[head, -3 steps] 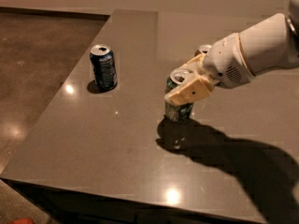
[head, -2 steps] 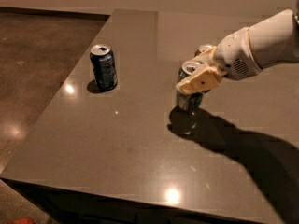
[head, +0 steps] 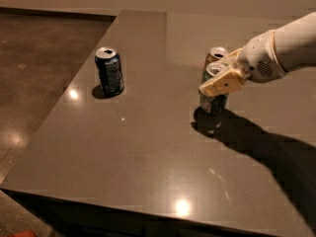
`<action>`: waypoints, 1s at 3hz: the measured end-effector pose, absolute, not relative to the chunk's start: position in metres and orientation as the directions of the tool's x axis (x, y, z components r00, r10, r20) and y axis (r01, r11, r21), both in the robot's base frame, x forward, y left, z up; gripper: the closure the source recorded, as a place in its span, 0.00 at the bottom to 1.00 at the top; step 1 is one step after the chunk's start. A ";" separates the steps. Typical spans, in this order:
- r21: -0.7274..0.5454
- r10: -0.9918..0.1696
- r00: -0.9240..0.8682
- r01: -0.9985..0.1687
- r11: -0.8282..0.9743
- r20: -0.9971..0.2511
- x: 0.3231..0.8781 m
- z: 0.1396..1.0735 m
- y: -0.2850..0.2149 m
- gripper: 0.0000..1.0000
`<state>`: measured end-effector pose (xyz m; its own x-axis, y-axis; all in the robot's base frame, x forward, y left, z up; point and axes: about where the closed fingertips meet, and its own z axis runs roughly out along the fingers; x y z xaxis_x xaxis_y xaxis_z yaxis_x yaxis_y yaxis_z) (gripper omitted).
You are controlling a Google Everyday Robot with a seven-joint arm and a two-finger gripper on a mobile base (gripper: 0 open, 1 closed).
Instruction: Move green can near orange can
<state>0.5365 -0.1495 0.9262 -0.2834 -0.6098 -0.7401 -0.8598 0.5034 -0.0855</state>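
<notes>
The pincer (head: 216,84) is clamped round the green can (head: 212,103), holding it upright low over the counter (head: 148,147) just in front of the orange can (head: 216,56), seemingly to set it down beside it, well apart from the blue can (head: 109,71)

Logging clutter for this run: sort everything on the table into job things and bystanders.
For the job: green can, held in the gripper; orange can just behind it.
Lying about: dark blue can, apart at the left of the table.
</notes>
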 end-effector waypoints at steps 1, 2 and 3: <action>-0.080 -0.601 -0.314 -0.840 0.536 -0.735 0.542 0.920 -0.166 0.87; -0.069 -0.590 -0.342 -0.823 0.564 -0.732 0.545 0.914 -0.180 0.62; -0.066 -0.574 -0.360 -0.805 0.590 -0.736 0.547 0.912 -0.194 0.39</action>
<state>0.5471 -0.1936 0.9125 -0.3604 -0.5737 -0.7355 -0.8047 0.5900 -0.0659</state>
